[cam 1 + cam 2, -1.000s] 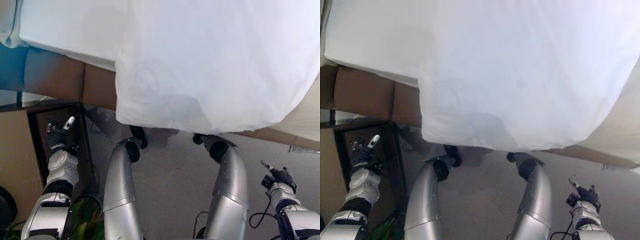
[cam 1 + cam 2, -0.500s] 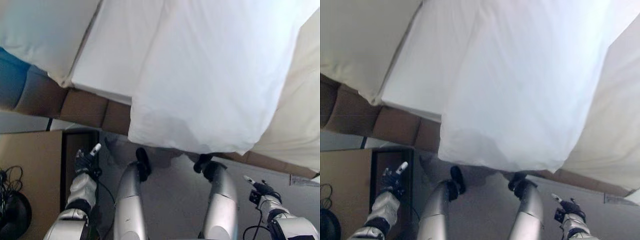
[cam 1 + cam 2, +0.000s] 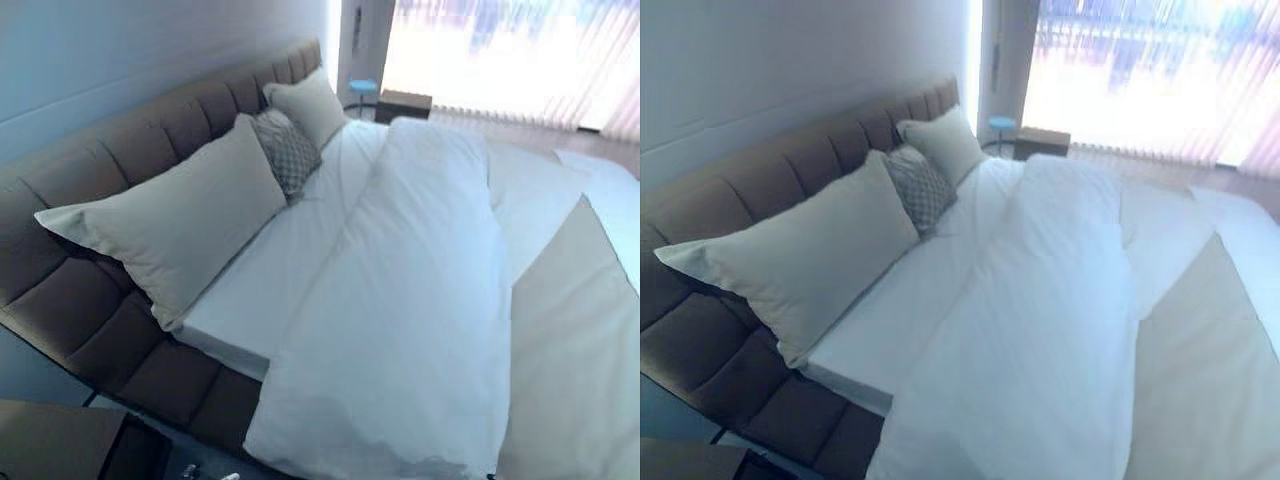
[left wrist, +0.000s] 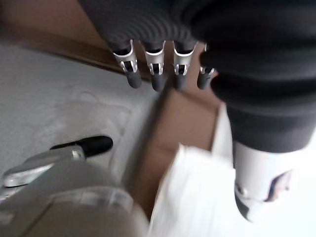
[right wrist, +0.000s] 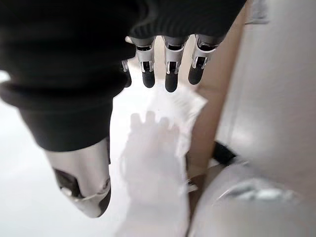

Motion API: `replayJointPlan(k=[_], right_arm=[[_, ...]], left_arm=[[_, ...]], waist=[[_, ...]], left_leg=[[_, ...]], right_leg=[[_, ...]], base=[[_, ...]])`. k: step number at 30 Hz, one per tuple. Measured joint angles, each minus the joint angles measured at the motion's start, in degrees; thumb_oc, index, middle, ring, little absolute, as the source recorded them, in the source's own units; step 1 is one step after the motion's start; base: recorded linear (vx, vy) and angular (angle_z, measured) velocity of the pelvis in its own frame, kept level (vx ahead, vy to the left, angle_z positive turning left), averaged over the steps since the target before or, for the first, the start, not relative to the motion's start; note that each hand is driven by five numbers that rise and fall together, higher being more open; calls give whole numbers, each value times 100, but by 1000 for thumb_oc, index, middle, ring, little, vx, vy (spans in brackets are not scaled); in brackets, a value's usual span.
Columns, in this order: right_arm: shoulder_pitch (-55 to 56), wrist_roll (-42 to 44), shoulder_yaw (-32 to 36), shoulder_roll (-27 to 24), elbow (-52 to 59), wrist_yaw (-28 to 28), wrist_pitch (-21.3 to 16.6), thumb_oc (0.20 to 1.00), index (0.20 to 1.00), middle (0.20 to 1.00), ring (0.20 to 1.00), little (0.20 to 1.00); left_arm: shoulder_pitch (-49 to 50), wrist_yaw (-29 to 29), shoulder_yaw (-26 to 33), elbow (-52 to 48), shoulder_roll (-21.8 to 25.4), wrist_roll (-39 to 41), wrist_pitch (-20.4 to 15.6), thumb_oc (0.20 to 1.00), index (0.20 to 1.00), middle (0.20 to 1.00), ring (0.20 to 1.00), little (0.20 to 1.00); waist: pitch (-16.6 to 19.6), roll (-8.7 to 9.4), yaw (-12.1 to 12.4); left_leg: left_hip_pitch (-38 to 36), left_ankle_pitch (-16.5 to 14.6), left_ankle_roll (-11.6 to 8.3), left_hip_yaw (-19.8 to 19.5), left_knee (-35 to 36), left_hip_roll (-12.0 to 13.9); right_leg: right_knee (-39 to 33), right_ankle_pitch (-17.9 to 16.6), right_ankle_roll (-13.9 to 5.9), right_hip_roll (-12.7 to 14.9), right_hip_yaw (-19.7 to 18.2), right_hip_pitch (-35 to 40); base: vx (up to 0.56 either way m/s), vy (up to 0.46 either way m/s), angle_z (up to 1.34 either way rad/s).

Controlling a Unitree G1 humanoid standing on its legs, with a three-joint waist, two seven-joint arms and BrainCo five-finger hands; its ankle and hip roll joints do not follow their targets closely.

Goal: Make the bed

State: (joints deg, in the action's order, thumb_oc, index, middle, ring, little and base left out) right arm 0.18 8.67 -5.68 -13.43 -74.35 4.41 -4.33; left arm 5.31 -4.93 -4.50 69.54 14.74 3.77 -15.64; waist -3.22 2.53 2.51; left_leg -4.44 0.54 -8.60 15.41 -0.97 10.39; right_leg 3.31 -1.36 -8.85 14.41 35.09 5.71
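The bed has a brown padded headboard (image 3: 120, 150) along its left side. A white duvet (image 3: 420, 300) lies bunched in a long strip down the middle, and its near end hangs over the bed's edge. To its right lies a beige cover (image 3: 570, 350). Against the headboard lean a big cream pillow (image 3: 180, 220), a grey patterned cushion (image 3: 288, 150) and a second cream pillow (image 3: 312, 103). My left hand (image 4: 154, 74) hangs open above the floor beside the duvet's corner (image 4: 192, 197). My right hand (image 5: 170, 69) is open too, over the duvet's hanging edge (image 5: 158, 163), holding nothing.
A brown bedside table (image 3: 60, 440) stands at the near left corner. Beyond the bed's far end are a small blue stool (image 3: 362, 88), a dark low table (image 3: 405, 103) and a window with vertical blinds (image 3: 500, 50). Grey floor (image 4: 59, 108) runs along the brown bed frame (image 4: 182, 118).
The head camera has tilted up from the floor and the duvet's hanging edge to the whole bed. Both hands have risen, but are now almost out of the eye views.
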Motion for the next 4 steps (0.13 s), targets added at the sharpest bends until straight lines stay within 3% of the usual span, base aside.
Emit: replayJointPlan(k=[4], right_arm=[[1,-142,-4,-6,-35,7,4,1000,1000,1000,1000,1000]], left_arm=[[7,0,-122,27,39,-307,8,1000,1000,1000,1000,1000]], waist=[[45,-37,-5]], left_leg=[[1,12,18,-3,6,-14]], right_leg=[[25,16,-24,19,-26,0]], base=[[0,0,0]])
